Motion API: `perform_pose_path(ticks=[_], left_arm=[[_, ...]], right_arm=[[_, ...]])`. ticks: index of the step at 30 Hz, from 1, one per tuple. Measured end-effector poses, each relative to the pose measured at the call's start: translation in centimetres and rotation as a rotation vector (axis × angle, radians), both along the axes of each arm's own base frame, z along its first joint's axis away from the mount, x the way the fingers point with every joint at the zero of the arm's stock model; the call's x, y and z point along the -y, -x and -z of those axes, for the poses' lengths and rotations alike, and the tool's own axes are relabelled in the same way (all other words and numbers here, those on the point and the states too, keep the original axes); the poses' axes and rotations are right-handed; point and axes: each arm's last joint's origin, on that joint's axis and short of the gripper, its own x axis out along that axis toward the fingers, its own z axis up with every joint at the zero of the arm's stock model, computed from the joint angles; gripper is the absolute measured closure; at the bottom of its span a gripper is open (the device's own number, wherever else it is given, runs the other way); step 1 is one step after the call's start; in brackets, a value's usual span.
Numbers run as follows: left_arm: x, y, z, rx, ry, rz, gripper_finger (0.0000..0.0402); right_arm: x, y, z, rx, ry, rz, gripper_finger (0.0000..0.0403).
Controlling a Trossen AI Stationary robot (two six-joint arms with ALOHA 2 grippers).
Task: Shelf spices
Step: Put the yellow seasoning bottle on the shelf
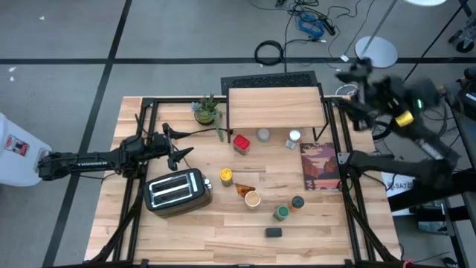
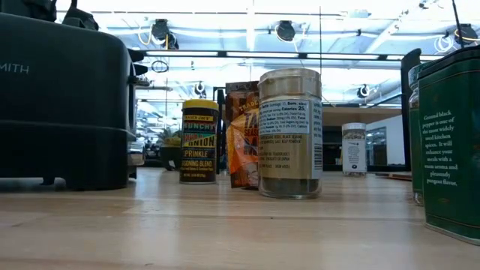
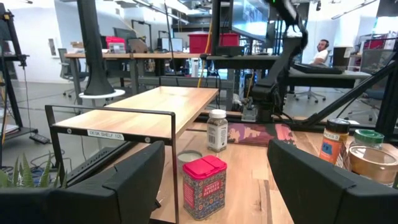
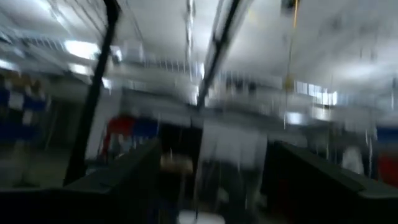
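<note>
Light-wood shelf top bare, at 12 o'clock on table. Spices, red tin among them, loose below, unshelved. Left gripper at 9 o'clock, fingers apart, faces tin for approach. Right gripper at 2 o'clock, raised, fingers apart, empty.

Shelf at bench rear-center w/ nothing on top. Plant just left of it, toaster front-left. Spices scattered in front of shelf, red tin nearest it.

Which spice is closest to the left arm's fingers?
The red tin. It stands nearest the left gripper, just in front of the shelf; most other spices sit farther right.
</note>
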Motion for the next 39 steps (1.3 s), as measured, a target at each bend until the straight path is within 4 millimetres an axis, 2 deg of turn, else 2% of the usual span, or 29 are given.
perform_pose_path(ticks=[3, 6, 9, 13, 17, 22, 25, 29, 31, 33, 36, 39], left_arm=[[0.0, 0.0, 0.0, 0.000, 0.000, 0.000, 0.0107], [0.0, 0.0, 0.0, 0.000, 0.000, 0.000, 0.0107], [0.0, 0.0, 0.0, 0.000, 0.000, 0.000, 0.0107], [0.0, 0.0, 0.0, 0.000, 0.000, 0.000, 0.0107], [0.0, 0.0, 0.0, 0.000, 0.000, 0.000, 0.0107], [0.0, 0.0, 0.0, -0.001, 0.000, 0.000, 0.0107], [0.0, 0.0, 0.0, 0.000, 0.000, 0.000, 0.0107], [0.0, 0.0, 0.0, 0.000, 0.000, 0.000, 0.0107], [0.0, 0.0, 0.0, -0.001, 0.000, 0.000, 0.0107], [0.0, 0.0, 0.0, 0.000, 0.000, 0.000, 0.0107], [0.0, 0.0, 0.0, 0.000, 0.000, 0.000, 0.0107], [0.0, 0.0, 0.0, 0.000, 0.000, 0.000, 0.0107]], right_arm=[[1.0, -1.6, -1.9, -0.296, -0.094, 0.038, 0.0105], [1.9, -2.9, -1.7, -0.566, -0.180, 0.055, 0.0105], [2.5, -3.9, 0.1, -0.805, -0.281, 0.113, 0.0105], [3.0, -4.2, 3.5, -1.051, -0.383, 0.212, 0.0105], [2.8, -4.4, 7.0, -1.104, -0.453, 0.196, 0.0105], [2.6, -5.0, 13.2, -0.988, -0.456, 0.135, 0.0105], [2.5, -6.0, 17.2, -0.800, -0.440, 0.057, 0.0105], [2.6, -7.3, 21.2, -0.483, -0.409, -0.017, 0.0105], [2.7, -7.7, 21.7, -0.305, -0.360, -0.048, 0.0105], [2.6, -7.7, 21.4, -0.130, -0.279, -0.072, 0.0105], [2.2, -7.7, 20.1, 0.101, -0.124, -0.099, 0.0105], [1.3, -7.8, 17.8, 0.326, 0.066, -0.114, 0.0105]])
